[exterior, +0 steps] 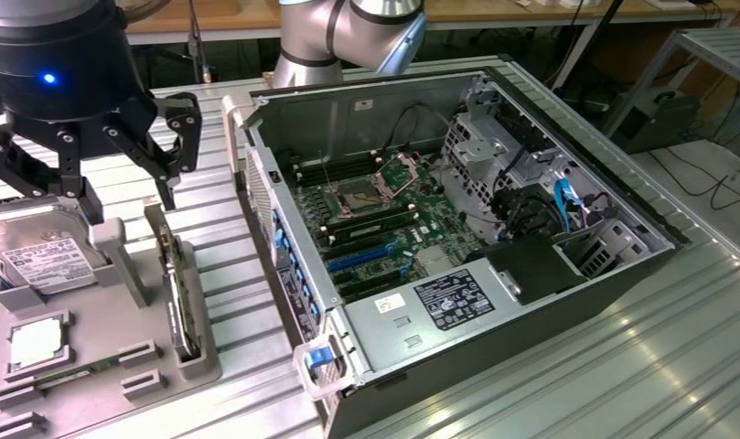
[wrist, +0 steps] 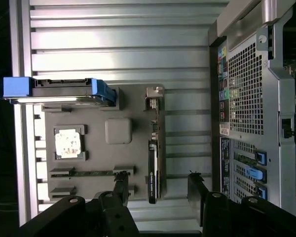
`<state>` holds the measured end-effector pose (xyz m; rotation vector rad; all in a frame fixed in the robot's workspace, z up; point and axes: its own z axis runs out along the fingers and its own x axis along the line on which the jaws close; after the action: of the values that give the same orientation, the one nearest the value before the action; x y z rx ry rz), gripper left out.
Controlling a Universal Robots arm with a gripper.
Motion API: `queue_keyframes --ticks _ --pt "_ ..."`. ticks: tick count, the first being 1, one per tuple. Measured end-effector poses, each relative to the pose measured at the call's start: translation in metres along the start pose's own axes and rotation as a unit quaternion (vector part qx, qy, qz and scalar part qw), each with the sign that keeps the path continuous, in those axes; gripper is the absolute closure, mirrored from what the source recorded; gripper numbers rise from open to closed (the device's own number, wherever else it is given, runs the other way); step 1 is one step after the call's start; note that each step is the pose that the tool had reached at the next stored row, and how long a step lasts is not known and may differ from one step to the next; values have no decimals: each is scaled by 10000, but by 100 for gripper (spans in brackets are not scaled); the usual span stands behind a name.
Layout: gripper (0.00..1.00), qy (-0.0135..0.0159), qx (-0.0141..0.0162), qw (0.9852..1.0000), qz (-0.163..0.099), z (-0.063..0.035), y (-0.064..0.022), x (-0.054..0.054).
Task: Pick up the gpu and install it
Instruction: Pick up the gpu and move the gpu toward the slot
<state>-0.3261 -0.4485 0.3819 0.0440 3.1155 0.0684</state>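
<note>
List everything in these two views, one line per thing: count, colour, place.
gpu: one, black, on edge in a holder slot, on the side nearest the case.
hard drive: one, silver with a white label, propped in the holder at the exterior view's left edge.
chip: one, silver, square, flat in a holder recess.
holder: one, grey, on the table beside the case.
computer case: one, black and grey, lying open with the motherboard exposed.
table: one, silver, slatted.
arm: one, grey, behind the case.
gripper: one, black, open, over the holder, holding nothing.
</note>
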Motion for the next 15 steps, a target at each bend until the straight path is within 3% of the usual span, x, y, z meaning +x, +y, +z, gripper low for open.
queue_keyframes --ticks 15 --pt "40 0 0 10000 -1 135 -6 -24"
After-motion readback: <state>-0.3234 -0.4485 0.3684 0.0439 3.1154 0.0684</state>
